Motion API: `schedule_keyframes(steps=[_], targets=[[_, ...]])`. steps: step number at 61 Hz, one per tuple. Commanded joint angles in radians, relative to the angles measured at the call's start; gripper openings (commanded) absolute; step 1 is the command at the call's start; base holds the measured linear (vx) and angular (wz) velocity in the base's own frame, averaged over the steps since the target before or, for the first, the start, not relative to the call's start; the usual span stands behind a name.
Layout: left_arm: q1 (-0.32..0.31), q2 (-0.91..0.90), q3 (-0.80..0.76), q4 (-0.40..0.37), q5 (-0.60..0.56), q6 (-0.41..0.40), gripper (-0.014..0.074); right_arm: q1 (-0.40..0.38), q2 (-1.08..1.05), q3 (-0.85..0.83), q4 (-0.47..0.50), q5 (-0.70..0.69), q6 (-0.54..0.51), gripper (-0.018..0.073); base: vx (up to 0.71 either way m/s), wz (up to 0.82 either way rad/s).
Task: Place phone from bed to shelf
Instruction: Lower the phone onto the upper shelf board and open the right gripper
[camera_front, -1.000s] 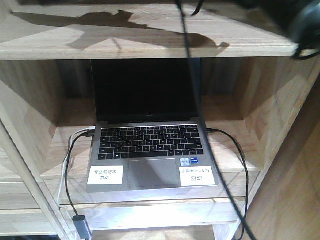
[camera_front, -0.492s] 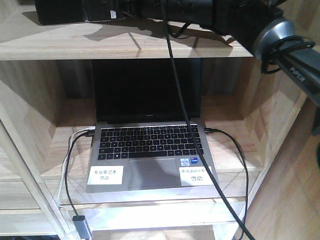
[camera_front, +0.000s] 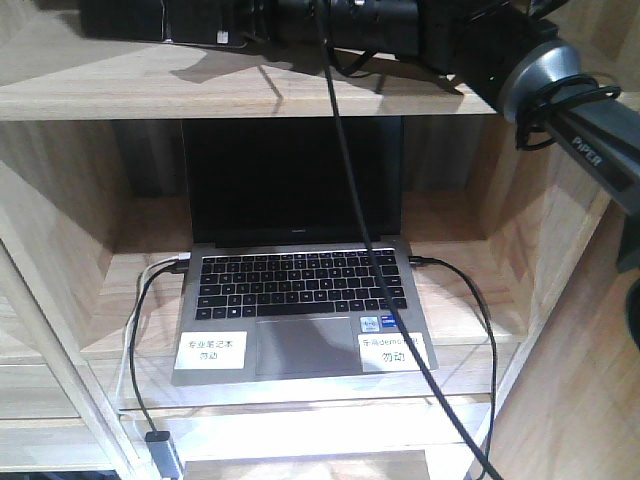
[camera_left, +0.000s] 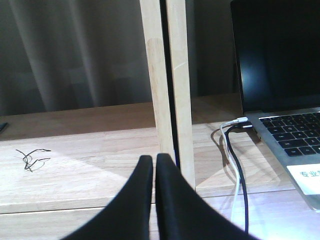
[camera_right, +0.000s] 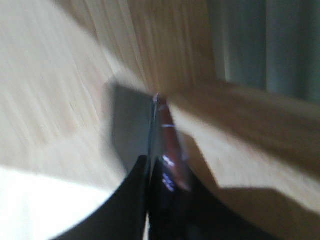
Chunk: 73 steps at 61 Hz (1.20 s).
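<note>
The phone (camera_front: 130, 20), a flat black slab with a small white sticker, hovers just over the top board of the pale-wood shelf (camera_front: 200, 85) at the upper left. My right gripper (camera_front: 228, 20) reaches in from the right and is shut on the phone's near end. In the right wrist view the phone (camera_right: 167, 135) shows edge-on with its pinkish rim, clamped at the right gripper (camera_right: 150, 161), above the shelf board (camera_right: 50, 100). My left gripper (camera_left: 154, 161) is shut with nothing in it, low before a shelf upright (camera_left: 167, 90). The bed is out of view.
An open grey laptop (camera_front: 300, 300) with two white labels fills the compartment below, with cables (camera_front: 140, 330) plugged in on both sides. My right arm's black cable (camera_front: 345, 200) hangs down across it. In the left wrist view the laptop (camera_left: 290, 130) sits to the right, and a small wire tangle (camera_left: 31, 157) lies at left.
My right arm swung in from the top right, carrying the phone leftward over the top board. Since half a second ago the phone's held end has shifted slightly down in the picture. The laptop has not moved.
</note>
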Motion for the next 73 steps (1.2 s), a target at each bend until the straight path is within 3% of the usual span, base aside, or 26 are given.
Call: schedule_keyframes(steps=[1,13,22,31,44,53,61,68,73], targets=[[-0.002,-0.013,-0.022,-0.009,-0.072,-0.006,0.0001,-0.002,-0.049,-0.024,0.02,-0.021,-0.009,0.0224,0.0,0.0],[-0.002,-0.013,-0.022,-0.009,-0.072,-0.006,0.0001,-0.002,-0.049,-0.024,0.02,-0.031,-0.006,0.0485,0.0,0.0],[-0.002,-0.013,-0.022,-0.009,-0.072,-0.006,0.0001,-0.002,-0.049,-0.024,0.019,-0.035,-0.001,0.0602,0.0,0.0],[-0.002,-0.013,-0.022,-0.009,-0.072,-0.006,0.0001,-0.003,-0.053,-0.024,0.015,-0.035,0.002,0.0609,0.0,0.0],[-0.002,-0.013,-0.022,-0.009,-0.072,-0.006,0.0001,-0.004,-0.103,-0.024,-0.071,-0.042,0.007,0.0585,0.0,0.0],[-0.002,-0.013,-0.022,-0.009,-0.072,-0.006,0.0001,-0.004,-0.149,-0.024,-0.147,-0.042,0.052,0.0547,0.0,0.0],[-0.002,-0.013,-0.022,-0.009,-0.072,-0.006,0.0001,-0.004,-0.193,-0.024,-0.229,-0.033,0.125,0.044,0.0,0.0],[-0.002,-0.013,-0.022,-0.009,-0.072,-0.006,0.0001,-0.004,-0.223,-0.023,-0.28,-0.022,0.191,0.0253,0.0,0.0],[-0.002,-0.013,-0.022,-0.009,-0.072,-0.006,0.0001,-0.004,-0.244,-0.022,-0.308,-0.018,0.239,0.0069,0.0,0.0]])
